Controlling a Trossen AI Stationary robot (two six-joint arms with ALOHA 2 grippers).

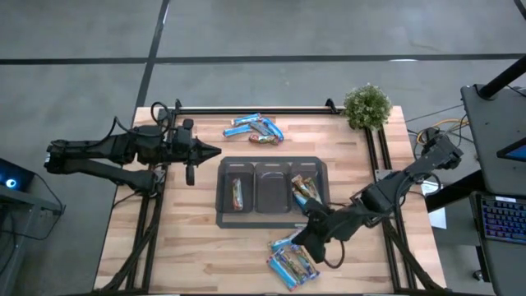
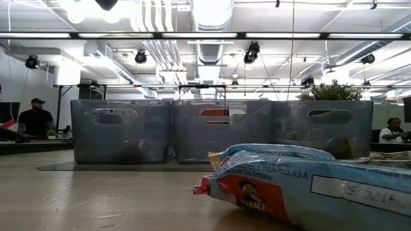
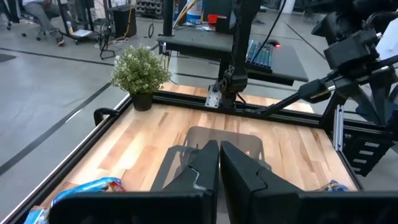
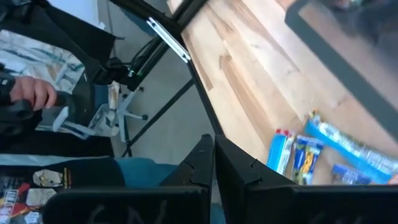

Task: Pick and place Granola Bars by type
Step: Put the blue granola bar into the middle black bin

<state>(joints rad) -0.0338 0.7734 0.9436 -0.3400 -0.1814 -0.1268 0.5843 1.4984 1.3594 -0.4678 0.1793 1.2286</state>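
A grey three-compartment tray stands mid-table. One granola bar lies in its left compartment and a few lie in its right one. More light blue and orange-brown bars lie loose in a far pile and a near pile, which also shows in the right wrist view. One bar fills the low view's foreground. My right gripper hangs shut and empty above the near pile, by the tray's near right corner. My left gripper waits shut, raised left of the tray.
A small potted plant stands at the far right corner. Black rails run along the table's far, left and right edges. Bare wood lies near left of the tray. People sit beyond the table, and a hand shows past the near edge.
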